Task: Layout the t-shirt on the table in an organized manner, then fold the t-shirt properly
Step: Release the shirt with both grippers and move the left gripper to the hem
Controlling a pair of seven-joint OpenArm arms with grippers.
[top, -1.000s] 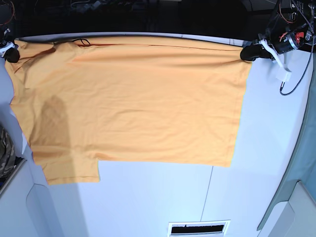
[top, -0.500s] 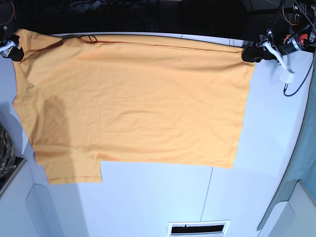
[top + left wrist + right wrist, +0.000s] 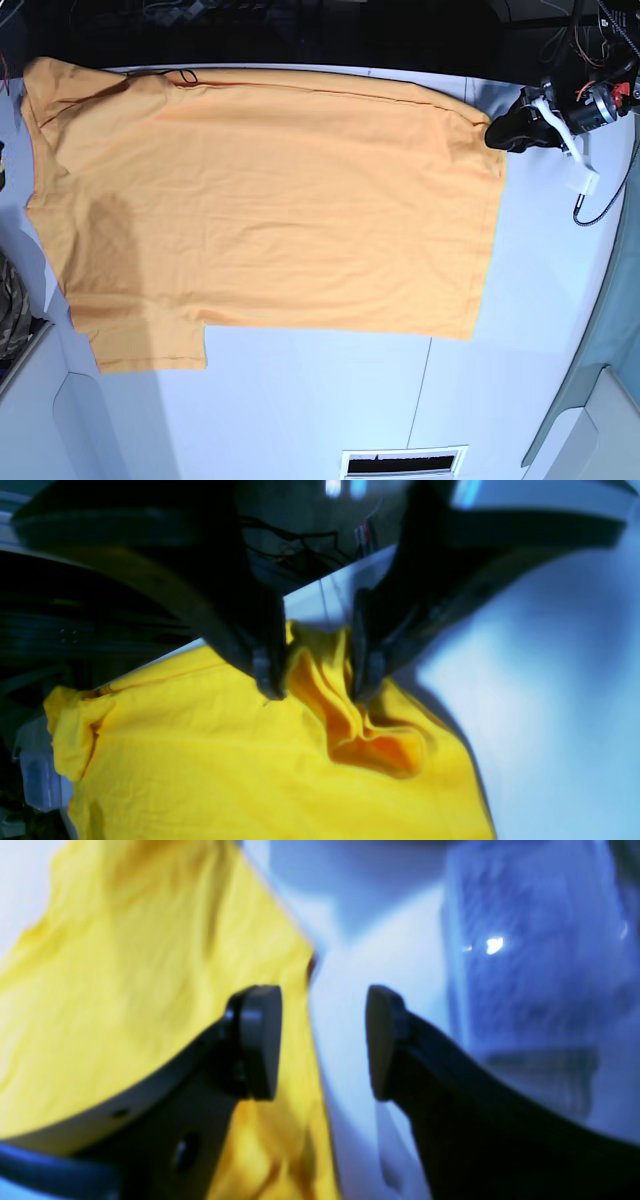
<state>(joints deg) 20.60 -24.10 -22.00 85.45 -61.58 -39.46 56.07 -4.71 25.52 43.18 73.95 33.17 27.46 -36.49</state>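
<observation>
The t-shirt (image 3: 260,200) lies spread along the table's (image 3: 520,330) far edge. Both the left gripper (image 3: 317,682) and the right gripper (image 3: 322,1042) are released; the bunched hem corner between the left jaws could snag and lift.

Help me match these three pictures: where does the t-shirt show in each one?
Base: the t-shirt covers the upper left and middle of the table.
Left wrist: lower left and centre, a bunched corner between open jaws.
Right wrist: left half.
Shared landmark: the shirt's edge against the white table.
</observation>
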